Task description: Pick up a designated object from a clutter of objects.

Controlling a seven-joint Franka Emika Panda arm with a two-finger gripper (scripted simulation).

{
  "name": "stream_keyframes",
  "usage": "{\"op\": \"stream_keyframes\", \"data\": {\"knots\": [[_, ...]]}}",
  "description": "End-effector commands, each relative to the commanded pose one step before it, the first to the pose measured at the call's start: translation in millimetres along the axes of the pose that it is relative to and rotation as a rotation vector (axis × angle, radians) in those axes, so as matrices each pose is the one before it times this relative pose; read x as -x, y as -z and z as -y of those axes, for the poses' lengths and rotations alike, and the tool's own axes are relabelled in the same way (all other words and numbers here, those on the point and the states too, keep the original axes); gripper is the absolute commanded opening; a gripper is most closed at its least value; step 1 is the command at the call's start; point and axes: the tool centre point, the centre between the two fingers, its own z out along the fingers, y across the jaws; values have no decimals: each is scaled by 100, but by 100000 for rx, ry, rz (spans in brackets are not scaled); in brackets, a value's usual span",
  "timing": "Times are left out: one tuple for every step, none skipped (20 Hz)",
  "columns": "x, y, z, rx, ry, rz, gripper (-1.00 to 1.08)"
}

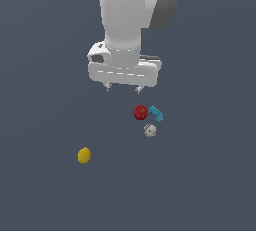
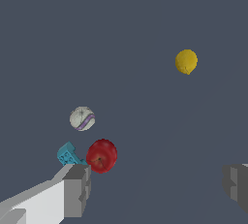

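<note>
We are hovering our gripper (image 1: 123, 88), jaws spread wide and empty, above the red apple (image 1: 140, 112), which is sitting just beside the cyan block (image 1: 156, 113).

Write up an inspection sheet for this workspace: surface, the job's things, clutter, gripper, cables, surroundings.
Surface: plain dark grey-blue floor, flat, no marks seen.
Job's things: red apple, glossy, stem dimple showing in the wrist view; lying on the surface, not gripped.
Clutter: cyan toothed block close against the apple on the exterior view's right; whether they touch cannot be told. Grey-white speckled ball just beside them. Yellow lemon-like oval lies apart, toward the exterior view's left.
Gripper: gripper open, empty, above the surface and short of the apple.
Cables: nothing seen.
Surroundings: nothing seen beyond the white arm.
</note>
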Motion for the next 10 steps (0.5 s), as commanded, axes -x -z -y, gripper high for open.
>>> {"op": "stream_keyframes", "data": {"knots": [[238,-1319,546,-44,-3251,149,100],[130,-603,242,-25,-1535,50,100],[153,-639,254,-28,-1634,55,100],[178,-675,263,-30,-1736,59,100],[206,-710,272,-33,-1837,64,100],[235,-741,276,-36,-1935,69,100],[258,-747,270,-38,-1963,72,100],[278,-741,259,-39,-1964,74,100],[296,-734,246,-39,-1965,77,100],[314,-728,234,-40,-1966,79,100]]}}
